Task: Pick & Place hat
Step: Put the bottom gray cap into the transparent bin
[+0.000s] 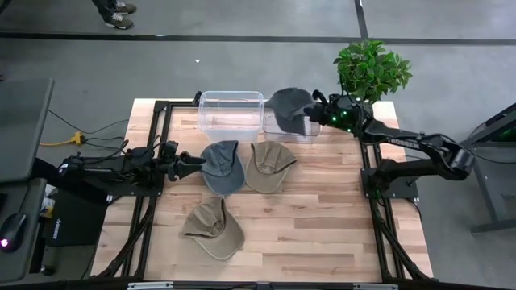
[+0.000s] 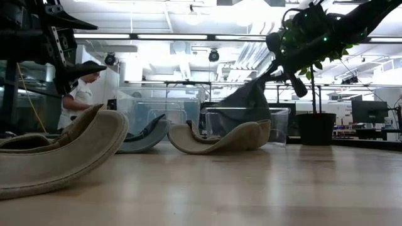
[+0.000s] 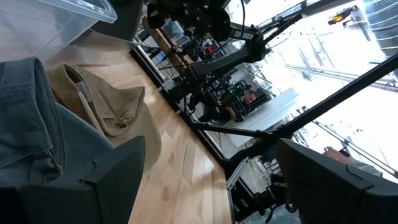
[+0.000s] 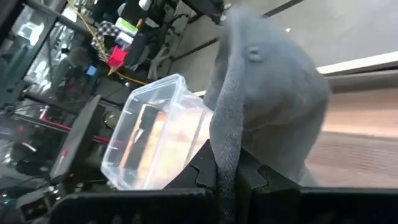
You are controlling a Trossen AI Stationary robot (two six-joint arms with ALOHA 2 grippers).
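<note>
My right gripper (image 1: 316,113) is shut on a dark grey hat (image 1: 290,109) and holds it over the right of two clear bins (image 1: 284,129) at the table's far edge. In the low view the hat (image 2: 248,100) hangs below the gripper. My left gripper (image 1: 196,159) is open at the left edge of a blue-grey hat (image 1: 222,167) that lies on the table. In the left wrist view this hat (image 3: 25,118) shows beside one finger; whether the finger touches it, I cannot tell. A tan hat (image 1: 268,167) lies to its right and another tan hat (image 1: 214,229) nearer the front. My right gripper pinches an edge of the dark grey hat (image 4: 227,165) between its two fingers, coming level from the table's right side. The crown (image 4: 273,93) bulges out beyond the fingers. The hat hangs slack, lifted clear of the table.
The left clear bin (image 1: 230,111) stands beside the right one. A potted plant (image 1: 372,68) stands at the far right corner, behind my right arm. A person (image 2: 78,94) shows in the room beyond the table. The table's front right is bare wood (image 1: 322,234).
</note>
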